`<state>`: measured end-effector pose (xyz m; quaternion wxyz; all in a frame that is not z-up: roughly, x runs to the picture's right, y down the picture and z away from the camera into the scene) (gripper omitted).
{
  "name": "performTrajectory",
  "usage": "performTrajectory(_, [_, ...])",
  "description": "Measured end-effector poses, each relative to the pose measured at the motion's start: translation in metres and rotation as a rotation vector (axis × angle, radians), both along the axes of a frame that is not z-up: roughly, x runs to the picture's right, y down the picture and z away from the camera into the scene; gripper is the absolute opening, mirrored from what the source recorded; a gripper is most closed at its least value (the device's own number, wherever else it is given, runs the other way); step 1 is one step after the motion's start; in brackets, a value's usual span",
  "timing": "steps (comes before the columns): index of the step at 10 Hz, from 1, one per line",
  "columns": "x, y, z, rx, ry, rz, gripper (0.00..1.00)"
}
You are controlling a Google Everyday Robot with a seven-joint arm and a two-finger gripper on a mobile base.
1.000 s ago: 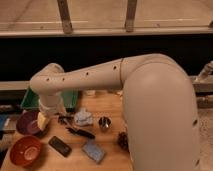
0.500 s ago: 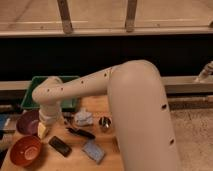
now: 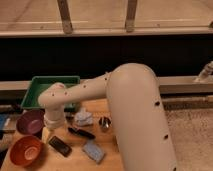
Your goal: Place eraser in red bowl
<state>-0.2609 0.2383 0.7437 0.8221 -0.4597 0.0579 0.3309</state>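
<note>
**Arm swings lower over the table; eraser untouched**

The white arm (image 3: 125, 115) has dropped closer since half a second ago, its gripper (image 3: 52, 130) now pointing down between the purple bowl (image 3: 29, 122) and a crumpled white cloth (image 3: 82, 118); it is partly open. The eraser (image 3: 60, 146) lies flat on the table (image 3: 75, 161) just below it, beside the red bowl (image 3: 25, 150), not in it.

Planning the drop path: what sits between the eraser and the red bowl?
Only bare tabletop, in the camera view; eraser and red bowl lie apart. The gripper hangs just behind the eraser.
</note>
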Motion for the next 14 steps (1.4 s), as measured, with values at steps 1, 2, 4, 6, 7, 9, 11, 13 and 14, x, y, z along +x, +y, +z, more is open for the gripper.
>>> performTrajectory(1, [0.003,0.0,0.001,0.002,-0.004,0.009,0.69])
performTrajectory(2, [0.003,0.002,0.0,0.005,-0.022,0.01,0.69])
performTrajectory(4, [0.0,0.008,-0.001,0.006,-0.046,0.005,0.69])
performTrajectory(6, [-0.002,0.009,-0.001,0.006,-0.048,0.002,0.69])
performTrajectory(7, [-0.001,0.008,-0.001,0.006,-0.047,0.003,0.69])
performTrajectory(9, [-0.001,0.009,0.0,0.003,-0.044,-0.001,0.69])
performTrajectory(11, [-0.001,0.018,0.008,-0.018,-0.038,-0.018,0.69])
performTrajectory(13, [-0.001,0.03,0.018,-0.049,-0.028,-0.033,0.69])
performTrajectory(14, [0.001,0.034,0.021,-0.059,-0.021,-0.035,0.69])
